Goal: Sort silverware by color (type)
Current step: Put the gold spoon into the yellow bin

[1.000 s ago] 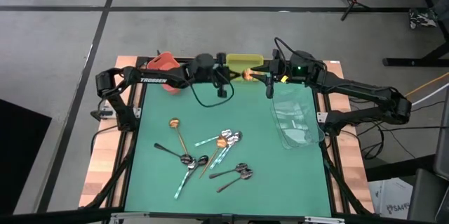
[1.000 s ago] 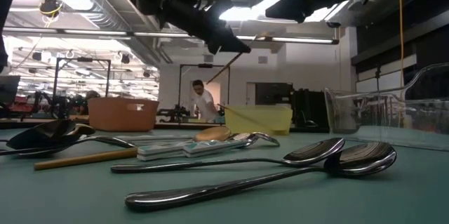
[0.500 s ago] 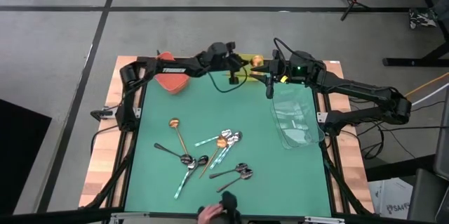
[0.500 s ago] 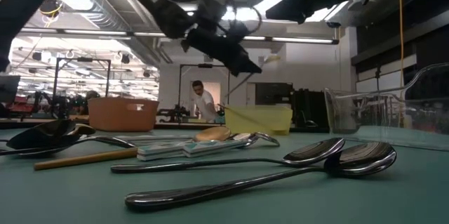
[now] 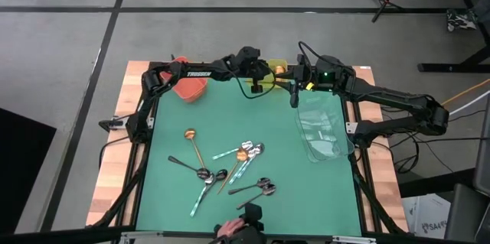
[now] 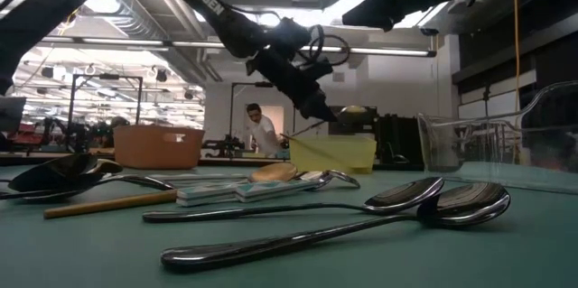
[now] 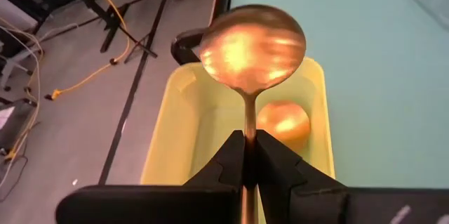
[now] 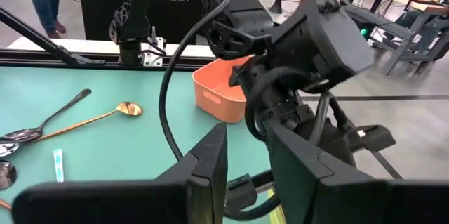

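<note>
Left claw (image 7: 250, 155) pinching gold spoon (image 7: 254, 47), over yellow bin (image 7: 184, 134)

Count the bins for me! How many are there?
3. An orange bin sits near the far left corner, a yellow bin at the middle of the far edge, and a clear bin along the right side. None seems hidden.

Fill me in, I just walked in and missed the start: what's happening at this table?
The robot is sorting spoons by colour. Its left gripper is shut on a gold spoon, holding it over the yellow bin, where another gold spoon lies. The right gripper waits nearby, empty. More spoons lie on the green table.
</note>
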